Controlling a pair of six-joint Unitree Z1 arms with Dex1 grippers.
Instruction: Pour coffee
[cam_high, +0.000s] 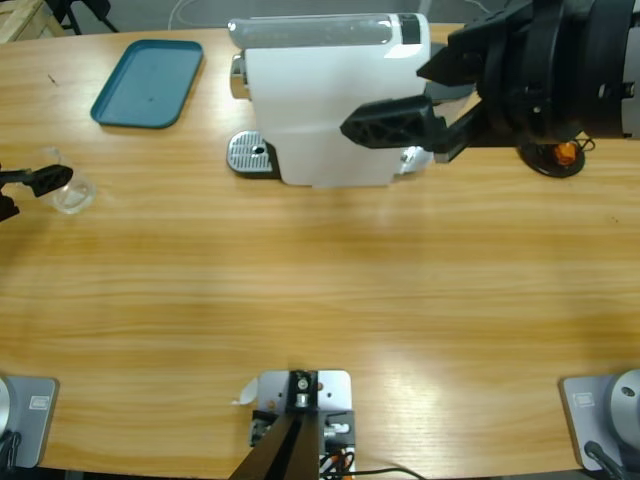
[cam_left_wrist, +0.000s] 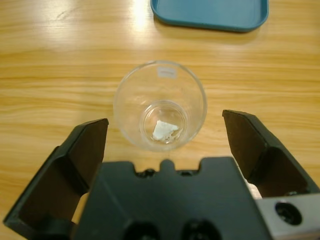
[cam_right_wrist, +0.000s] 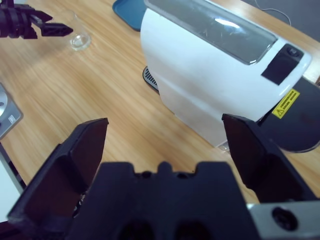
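we are bringing the left gripper (cam_left_wrist: 162, 137) down over the clear glass tumbler (cam_left_wrist: 160, 106), which is sitting upright on the wooden table (cam_high: 320, 290) at the far left of the high view, below and left of the teal tray (cam_high: 148, 83); in the left wrist view the tumbler is lying centred between the two black jaws, which are spread wide with bare wood showing on both sides, so nothing is being held yet; we are seeing no amber coffee in the tumbler, only a pale glint at its base, so we judge it empty or nearly so, and we cannot tell more; to do this step well we are keeping the glass in the middle of the gap, lowering until the jaws are flanking the wall below the rim, and closing gently and evenly, since thin clear glass is likely to slip or tip if one jaw touches first; we are keeping it upright while carrying it toward the silver drip grate (cam_high: 251, 155) at the left foot of the white coffee machine (cam_high: 325, 100) in the upper middle of the high view; the right gripper (cam_right_wrist: 162, 145) is hanging with jaws parted and empty near the machine's right side, well apart from the tumbler; we are keeping it clear of the left arm's path
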